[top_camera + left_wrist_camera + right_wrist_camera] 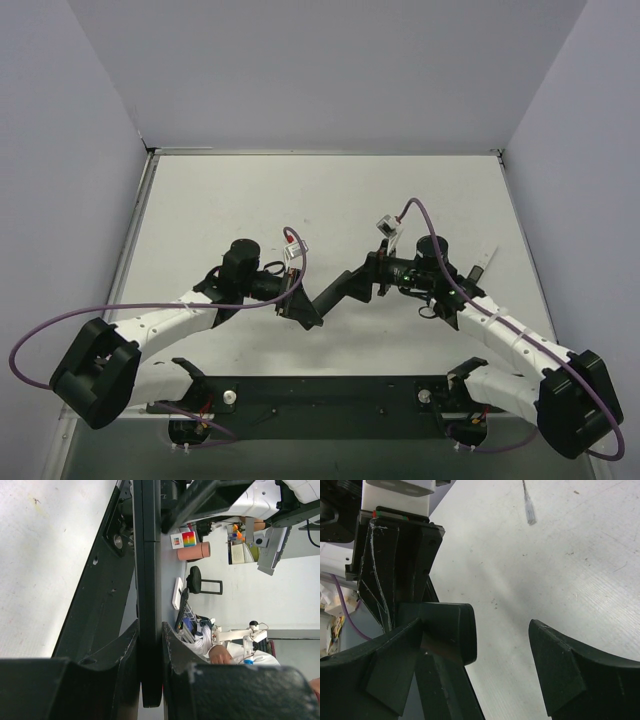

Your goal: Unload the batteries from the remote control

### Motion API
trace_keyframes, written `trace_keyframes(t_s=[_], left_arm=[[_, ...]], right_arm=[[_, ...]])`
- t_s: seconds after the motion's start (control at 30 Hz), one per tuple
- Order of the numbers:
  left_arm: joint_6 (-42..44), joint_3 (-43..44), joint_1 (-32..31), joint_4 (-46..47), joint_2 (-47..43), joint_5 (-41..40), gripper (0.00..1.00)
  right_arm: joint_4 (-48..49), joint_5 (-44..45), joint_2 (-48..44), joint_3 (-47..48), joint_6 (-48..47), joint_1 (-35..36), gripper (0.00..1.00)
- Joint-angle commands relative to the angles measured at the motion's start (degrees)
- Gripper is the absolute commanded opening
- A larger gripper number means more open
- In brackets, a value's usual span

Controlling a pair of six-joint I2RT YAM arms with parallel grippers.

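Note:
The black remote control (335, 290) hangs above the table between my two arms. My left gripper (300, 305) is shut on its left end; in the left wrist view the bar (147, 570) runs up from between the closed fingers (172, 650). My right gripper (366, 273) is open at the remote's right end. In the right wrist view that end (451, 630) lies against the left finger (395, 655), with a wide gap to the other finger (570, 665). No batteries show; the slot face is hidden.
A white stick (483, 264) lies on the table right of the right wrist. The table's raised rim (320, 151) runs along the back and sides. The arm bases sit at the near edge.

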Motion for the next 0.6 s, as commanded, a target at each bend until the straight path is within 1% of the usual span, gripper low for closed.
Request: trace_keyframes(t_s=[0.0,0.13,0.23,0.27,0.33,0.37,0.43,0.57], left_arm=[[-0.18,0.66,-0.23,4.87,0.21,2.1,0.0],[-0.35,0.48,-0.23,5.05,0.38,2.01,0.0],[-0.53,0.4,-0.14,5.22,0.65,2.27,0.0],[-0.62,0.4,-0.22,5.31,0.73,2.27,0.0],[-0.88,0.4,-0.14,5.49,0.65,2.45,0.0],[-0.97,0.4,-0.14,5.58,0.56,2.53,0.0],[-1.06,0.31,-0.14,5.66,0.38,2.62,0.0],[-1.14,-0.04,-0.14,5.58,0.29,3.06,0.0]], right_arm=[[1.68,-1.6,1.53,3.52,-4.12,2.94,0.8],[1.67,-0.64,2.15,3.52,-4.65,4.0,0.77],[1.32,0.15,2.15,3.52,-4.92,4.18,0.71],[0.88,0.77,1.98,3.7,-5.27,4.18,0.63],[-1.13,3.66,1.71,3.7,-6.4,4.01,0.53],[-1.75,4.63,1.19,3.44,-6.76,3.92,0.45],[-2.11,5.78,0.57,2.82,-6.5,2.35,0.37],[-1.58,5.08,0.04,1.94,-5.53,0.14,0.3]])
